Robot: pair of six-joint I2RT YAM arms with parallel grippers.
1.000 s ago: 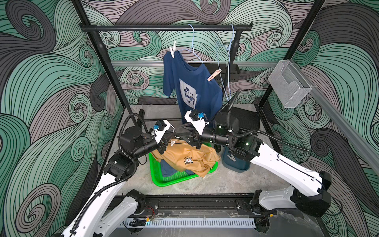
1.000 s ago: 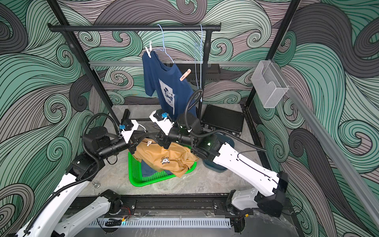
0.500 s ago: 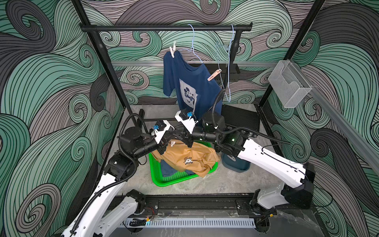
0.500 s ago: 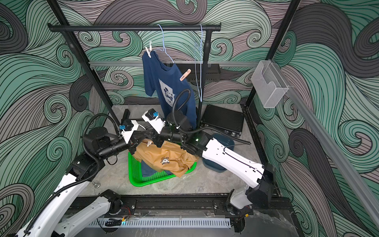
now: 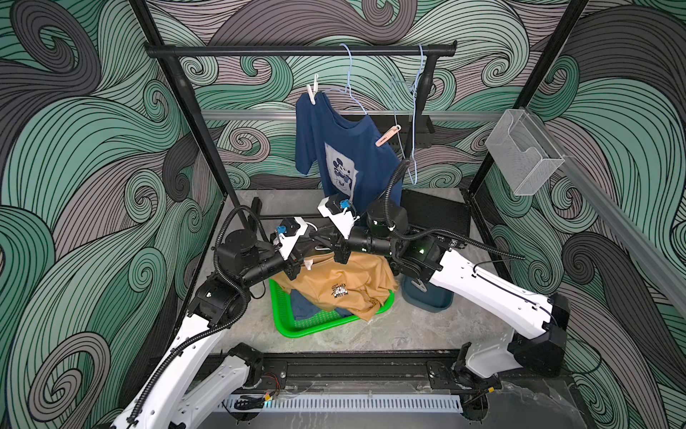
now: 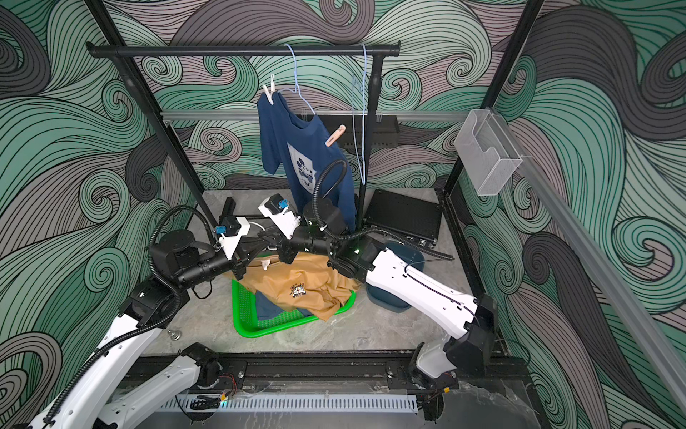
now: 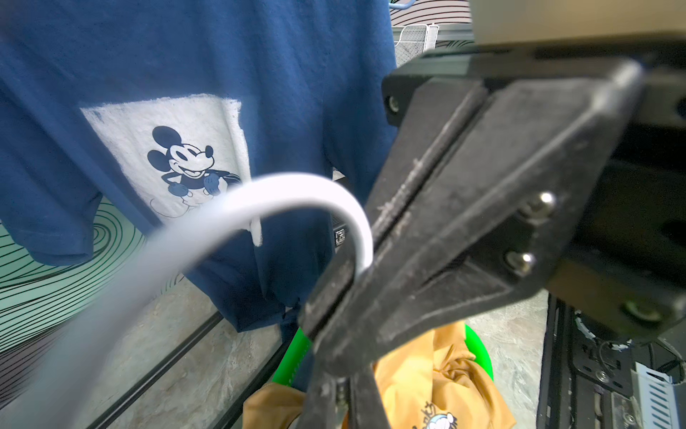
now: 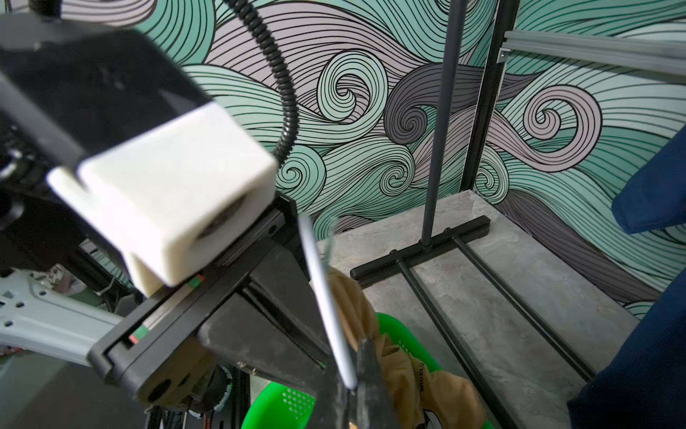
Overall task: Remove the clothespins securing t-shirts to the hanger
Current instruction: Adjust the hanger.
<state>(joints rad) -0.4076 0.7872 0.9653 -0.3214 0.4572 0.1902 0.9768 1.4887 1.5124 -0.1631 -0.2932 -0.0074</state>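
1. Since a second ago the right arm has swung in toward the left one, and its jaws, then apart, have come together. The left arm, the shirts and the pins keep their places.
2. The left gripper (image 7: 319, 323) is clamped on the curved wire of a white hanger (image 7: 297, 182). From the hanger the tan shirt (image 5: 345, 275) droops into the green basket (image 5: 297, 327).
3. The right gripper (image 8: 352, 401) is closed, its tips almost touching the left one's. The hanger's wire runs down to them, but we cannot tell whether they pinch wire, cloth or a pin.
4. We see two pins for certain, both on the navy shirt (image 5: 341, 141) that hangs from the rail (image 5: 260, 51). A white pin (image 5: 313, 92) stands nearly upright at one shoulder. A peach pin (image 5: 388, 135) sits at the other shoulder, its long axis slanting up and away from the collar.
5. Both pins lie above and behind the two grippers. We judge the peach pin, the lower one, to be nearer the right arm, and the white pin nearer the left.
6. A small pale tab (image 5: 308, 264) at the tan collar, just beneath the meeting grippers, may be a pin or a label.
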